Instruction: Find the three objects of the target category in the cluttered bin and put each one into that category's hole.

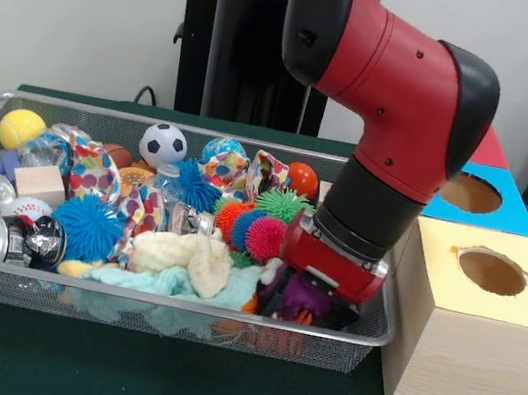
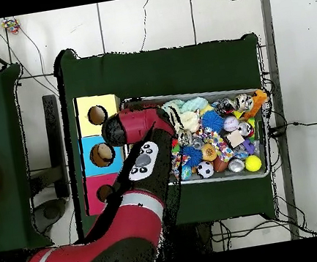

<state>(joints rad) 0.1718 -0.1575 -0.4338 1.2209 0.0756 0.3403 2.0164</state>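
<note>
Item: plush animals. A purple one with orange legs is right under the gripper; a pale yellow soft shape [image 1: 181, 257] lies among the cloths at the wire bin [image 1: 126, 296] front rim.
Item: red-surround hole [image 2: 104, 193], on the box row beside the bin.
Item: gripper [image 1: 307, 301], sunk in the bin's corner nearest the boxes; I cannot tell its opening or hold.
Handling: I would lift straight clear of the rim before swinging.
Arm: elbow bent steeply downward.

Arm [image 1: 386, 76]: glossy red rounded shells with black joint bands and a black cylindrical wrist section. Red block housing at the wrist end. Overhead, a grey panel [image 2: 143, 161] with dark round buttons sits on the forearm. Black pedestal [image 1: 243, 47] behind.
</note>
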